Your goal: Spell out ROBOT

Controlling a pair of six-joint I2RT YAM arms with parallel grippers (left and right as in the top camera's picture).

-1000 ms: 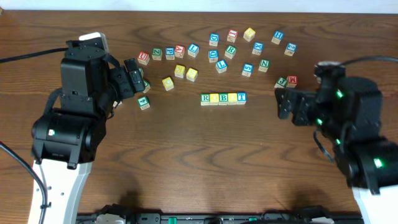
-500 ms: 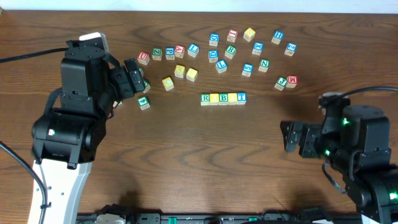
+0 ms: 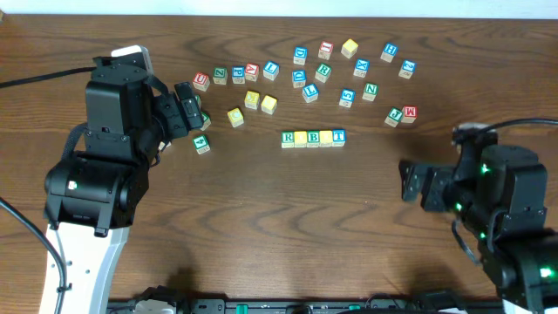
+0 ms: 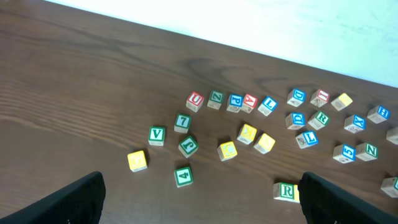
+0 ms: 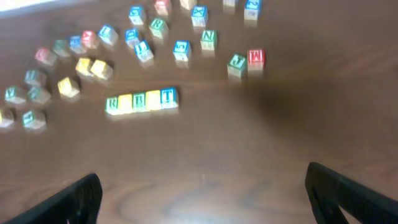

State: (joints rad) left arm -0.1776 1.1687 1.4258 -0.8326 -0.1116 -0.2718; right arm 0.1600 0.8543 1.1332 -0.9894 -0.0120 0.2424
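A row of five blocks [image 3: 313, 138] lies mid-table: green R, yellow, blue B, yellow, blue T. The yellow blocks' letters are too faint to read. The row also shows in the right wrist view [image 5: 140, 101], blurred. In the left wrist view only the R block [image 4: 286, 191] shows, beside the right finger. My left gripper [image 3: 193, 108] is open and empty among loose blocks left of the row; its fingers frame some of them in the left wrist view [image 4: 199, 205]. My right gripper [image 3: 406, 183] is open and empty, to the right of and nearer than the row, over bare table [image 5: 202, 199].
Loose letter blocks are scattered behind the row [image 3: 323, 71], with a pair at the right [image 3: 401, 114] and yellow ones at the left [image 3: 260, 102]. A green 4 block [image 3: 201, 144] and others lie by my left gripper. The table's far edge shows in the left wrist view [image 4: 249, 43].
My right arm has drawn back from the blocks toward the table's front, its gripper open and empty. The left arm and the row have not moved.
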